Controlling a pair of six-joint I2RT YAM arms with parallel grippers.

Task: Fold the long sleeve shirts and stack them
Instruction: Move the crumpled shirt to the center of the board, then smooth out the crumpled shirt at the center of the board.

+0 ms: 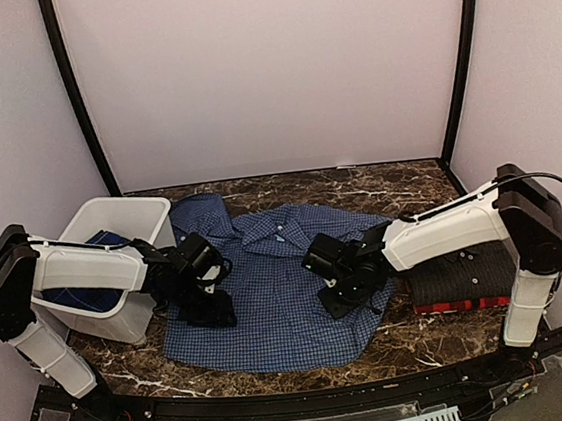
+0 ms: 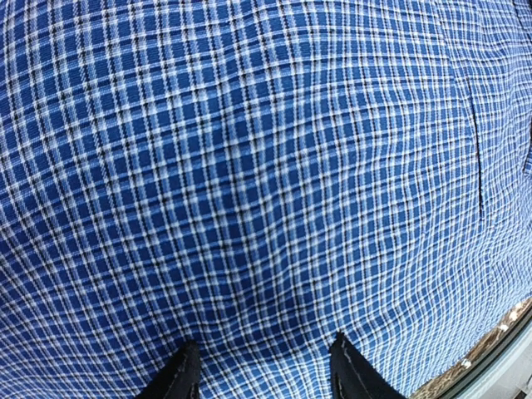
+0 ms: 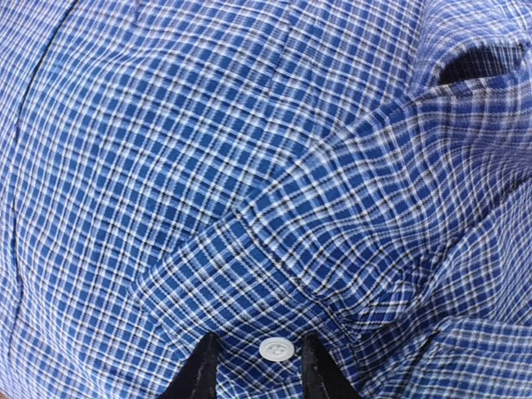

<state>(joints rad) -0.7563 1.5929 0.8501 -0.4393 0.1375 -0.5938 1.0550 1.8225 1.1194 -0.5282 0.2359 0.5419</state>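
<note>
The blue-and-white check shirt (image 1: 272, 317) lies spread out, collar to the far side, on the marble table (image 1: 399, 183). My left gripper (image 1: 211, 306) rests on its left part. In the left wrist view the check cloth (image 2: 249, 183) lies flat between the left gripper's (image 2: 266, 370) open jaws. My right gripper (image 1: 336, 295) is down on the shirt's right part. Its jaws (image 3: 256, 366) stand narrow on either side of a sleeve cuff (image 3: 249, 274) and the cuff's white button (image 3: 276, 348), with the cloth not pinched. The black pinstriped shirt (image 1: 463, 270) lies folded on the folded red plaid shirt (image 1: 462, 304) at the right.
A white plastic bin (image 1: 111, 220) with blue cloth inside stands at the left, close to the left arm. The table's near edge (image 2: 499, 332) shows at the lower right of the left wrist view. White walls and black poles enclose the table.
</note>
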